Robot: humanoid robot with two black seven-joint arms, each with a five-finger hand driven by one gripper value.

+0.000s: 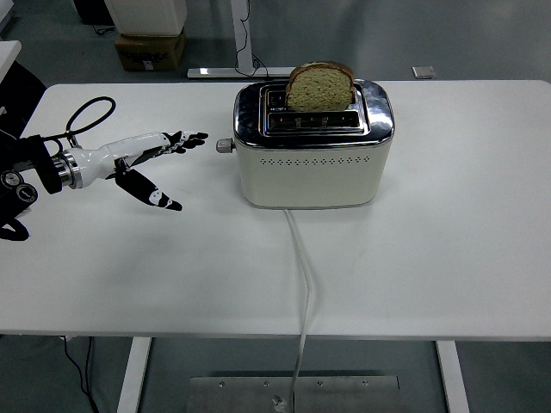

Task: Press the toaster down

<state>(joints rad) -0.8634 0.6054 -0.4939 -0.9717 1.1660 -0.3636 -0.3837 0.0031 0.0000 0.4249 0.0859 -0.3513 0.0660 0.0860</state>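
Beside the toaster (312, 146), left hand (142, 159) spread

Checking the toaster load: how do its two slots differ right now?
The rear slot of the toaster holds a slice of bread standing high out of it; the front slot shows no bread. The rear slot is largely hidden by bread; the front slot is open to view. Both run lengthwise across the chrome top.

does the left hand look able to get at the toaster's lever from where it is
Probably yes. The left hand is open, its fingertips pointing at the lever on the toaster's left end, with only bare table between them.
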